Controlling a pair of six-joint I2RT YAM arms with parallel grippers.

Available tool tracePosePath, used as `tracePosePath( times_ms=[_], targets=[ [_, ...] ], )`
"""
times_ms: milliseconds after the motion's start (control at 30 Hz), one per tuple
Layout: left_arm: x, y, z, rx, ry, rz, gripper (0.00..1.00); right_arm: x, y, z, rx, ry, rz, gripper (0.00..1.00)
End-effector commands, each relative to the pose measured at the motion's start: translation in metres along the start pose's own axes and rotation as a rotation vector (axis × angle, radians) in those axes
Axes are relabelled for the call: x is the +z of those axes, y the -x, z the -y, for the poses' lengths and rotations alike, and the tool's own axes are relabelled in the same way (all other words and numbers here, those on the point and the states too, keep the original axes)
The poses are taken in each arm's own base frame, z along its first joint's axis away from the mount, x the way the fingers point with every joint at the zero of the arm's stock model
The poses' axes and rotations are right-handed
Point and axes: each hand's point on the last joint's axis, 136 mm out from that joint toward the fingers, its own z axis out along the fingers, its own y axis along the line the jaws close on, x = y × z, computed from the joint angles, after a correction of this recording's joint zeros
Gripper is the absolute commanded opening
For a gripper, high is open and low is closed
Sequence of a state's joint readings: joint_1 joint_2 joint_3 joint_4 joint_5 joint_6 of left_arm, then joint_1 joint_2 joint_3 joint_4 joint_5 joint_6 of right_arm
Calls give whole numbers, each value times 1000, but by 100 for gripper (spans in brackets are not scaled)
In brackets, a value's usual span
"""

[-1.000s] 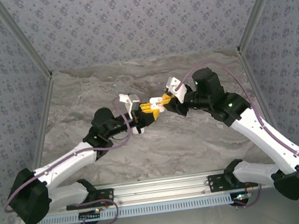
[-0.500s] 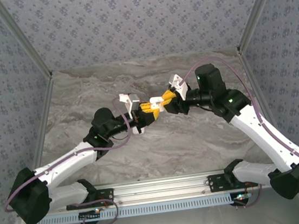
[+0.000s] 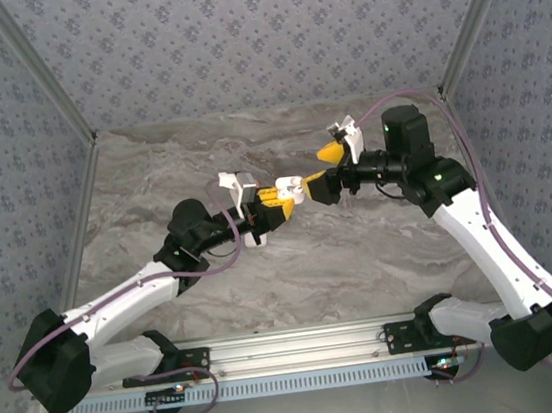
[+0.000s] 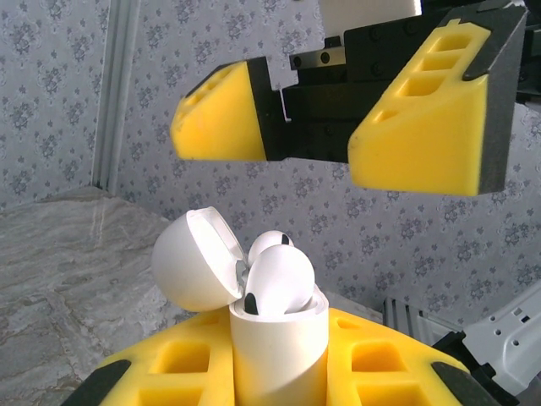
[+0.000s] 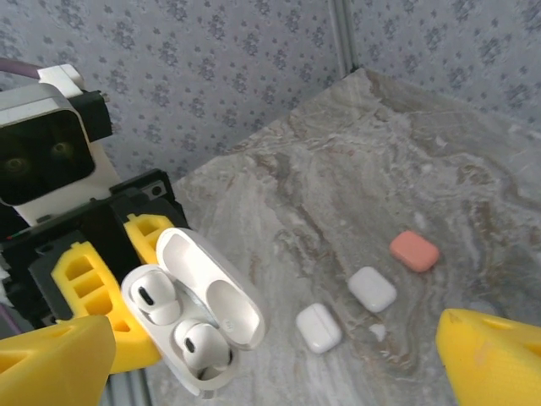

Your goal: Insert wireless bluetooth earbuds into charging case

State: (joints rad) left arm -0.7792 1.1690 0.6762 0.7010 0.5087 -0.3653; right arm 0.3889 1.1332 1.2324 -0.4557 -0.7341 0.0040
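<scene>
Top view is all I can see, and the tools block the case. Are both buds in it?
Observer: Yes. On the right wrist view the open case holds two white buds, side by side.
Operator: Who has the case?
Observer: The left tool grips its base; the lid hangs open.
Operator: And the right tool?
Observer: The right tool hovers above the case, jaws wide, nothing in them.
</scene>
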Motion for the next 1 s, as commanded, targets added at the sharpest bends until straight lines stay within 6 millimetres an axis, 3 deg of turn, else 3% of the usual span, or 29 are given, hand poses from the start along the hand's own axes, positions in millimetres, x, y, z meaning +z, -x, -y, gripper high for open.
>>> tracePosePath(
  times_ms=[0,267,600,967],
  targets=[
    [4,27,11,43,-41,69,0,10,-11,-10,103,85,-31,100],
    [6,27,10,40,-40,64,0,31,-16,-40,96,233,-99,100],
    [6,22,8,39,-25,47,0,21,-5,-58,34,268,-68,100],
    [5,19,4,35,-3,42,0,10,-15,-64,37,248,-74,100]
  ],
)
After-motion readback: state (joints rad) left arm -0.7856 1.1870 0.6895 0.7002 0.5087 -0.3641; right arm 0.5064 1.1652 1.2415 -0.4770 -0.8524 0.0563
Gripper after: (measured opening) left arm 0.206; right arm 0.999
